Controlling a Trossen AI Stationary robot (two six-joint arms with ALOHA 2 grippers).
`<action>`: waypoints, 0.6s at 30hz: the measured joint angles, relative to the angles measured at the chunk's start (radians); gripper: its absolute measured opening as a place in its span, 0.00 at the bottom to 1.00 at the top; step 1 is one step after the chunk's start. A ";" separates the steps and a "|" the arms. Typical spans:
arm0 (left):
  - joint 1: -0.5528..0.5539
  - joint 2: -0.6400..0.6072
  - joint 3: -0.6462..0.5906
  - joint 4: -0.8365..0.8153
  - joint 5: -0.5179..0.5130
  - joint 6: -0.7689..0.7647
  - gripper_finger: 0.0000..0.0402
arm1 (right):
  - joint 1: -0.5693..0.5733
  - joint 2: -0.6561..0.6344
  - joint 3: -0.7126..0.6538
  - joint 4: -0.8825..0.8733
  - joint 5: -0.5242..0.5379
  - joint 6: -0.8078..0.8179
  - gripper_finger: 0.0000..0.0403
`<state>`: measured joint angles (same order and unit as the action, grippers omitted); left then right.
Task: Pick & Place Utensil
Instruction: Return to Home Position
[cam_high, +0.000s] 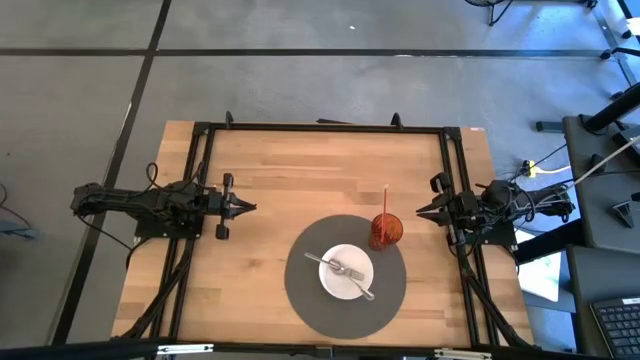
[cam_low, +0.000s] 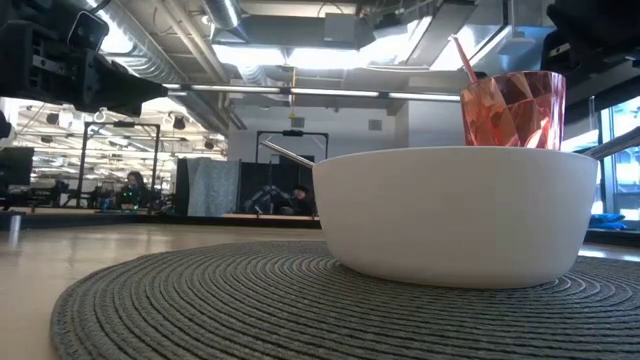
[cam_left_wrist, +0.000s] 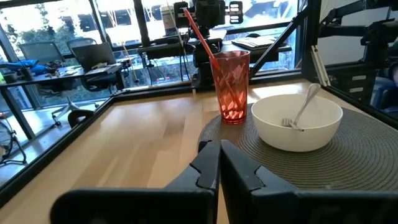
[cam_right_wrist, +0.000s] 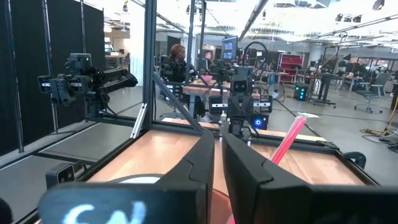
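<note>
A metal fork (cam_high: 340, 270) lies in a white bowl (cam_high: 333, 283), its tines down inside and its handle leaning on the rim (cam_left_wrist: 309, 99). The bowl (cam_left_wrist: 296, 121) sits on a round grey placemat (cam_high: 305, 300). A red faceted cup (cam_high: 385, 230) with a red straw (cam_left_wrist: 200, 32) stands on the mat's far right part. My left gripper (cam_high: 250, 207) waits shut at the table's left, well clear of the mat. My right gripper (cam_high: 420, 211) waits shut at the right, close to the cup.
A black frame (cam_high: 320, 128) runs around the wooden table. Bare wood lies between my left gripper and the mat and along the far side. People and desks show in the room beyond the table.
</note>
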<state>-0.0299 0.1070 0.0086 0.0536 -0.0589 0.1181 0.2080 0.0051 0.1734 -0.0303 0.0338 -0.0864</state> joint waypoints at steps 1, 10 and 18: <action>0.000 0.000 0.000 0.000 0.000 0.000 0.01 | 0.000 0.000 0.000 0.000 0.000 0.000 0.09; 0.000 0.000 0.000 0.000 0.000 0.000 0.02 | 0.000 0.000 0.000 0.000 0.000 0.000 0.09; 0.000 0.000 0.000 0.000 0.000 0.000 0.01 | 0.000 0.000 0.000 0.000 0.000 0.000 0.09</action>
<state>-0.0299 0.1070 0.0086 0.0536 -0.0589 0.1180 0.2081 0.0051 0.1734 -0.0303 0.0338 -0.0864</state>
